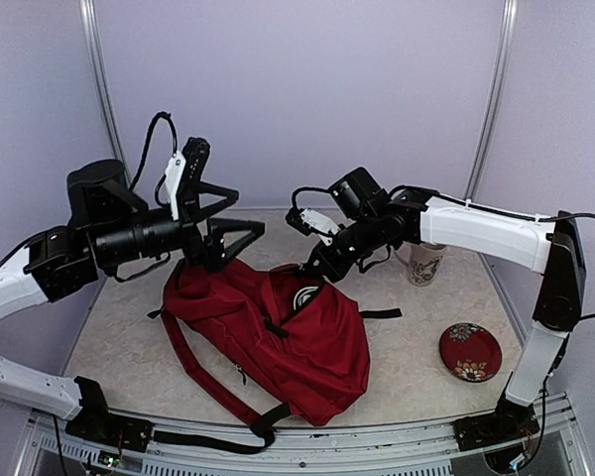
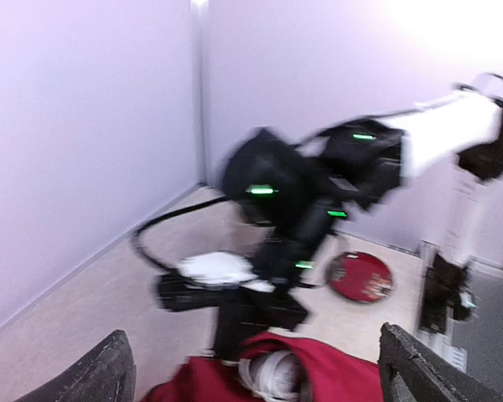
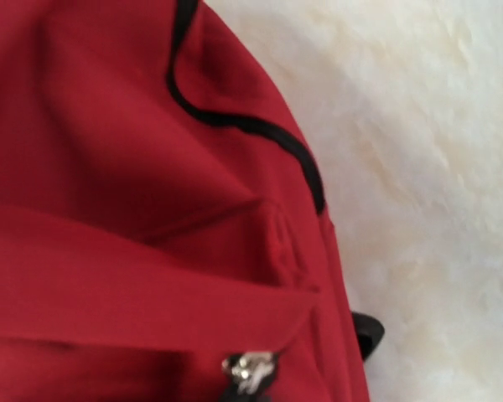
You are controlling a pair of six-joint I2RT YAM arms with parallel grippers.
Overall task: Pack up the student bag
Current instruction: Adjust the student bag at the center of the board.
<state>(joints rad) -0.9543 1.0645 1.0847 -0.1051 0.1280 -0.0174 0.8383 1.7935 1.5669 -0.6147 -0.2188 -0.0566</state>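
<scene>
The student bag (image 1: 297,347), dark red with black straps, lies in the middle of the table with its top opening facing the back. A white round thing (image 1: 305,296) shows inside the opening. My left gripper (image 1: 252,210) hovers open above the bag's back left corner, holding nothing. In the left wrist view its two fingers (image 2: 101,377) frame the bag (image 2: 344,377) and the white thing (image 2: 272,373) below. My right gripper (image 1: 313,272) is shut at the rim of the opening. The right wrist view shows red fabric (image 3: 109,167) and a zipper pull (image 3: 250,368); its fingers are hidden.
A patterned mug (image 1: 425,263) stands at the back right. A red plate (image 1: 470,351) lies at the right, also in the left wrist view as a red plate (image 2: 360,276). A black strap (image 1: 208,436) trails over the table's near edge. Walls enclose the back and sides.
</scene>
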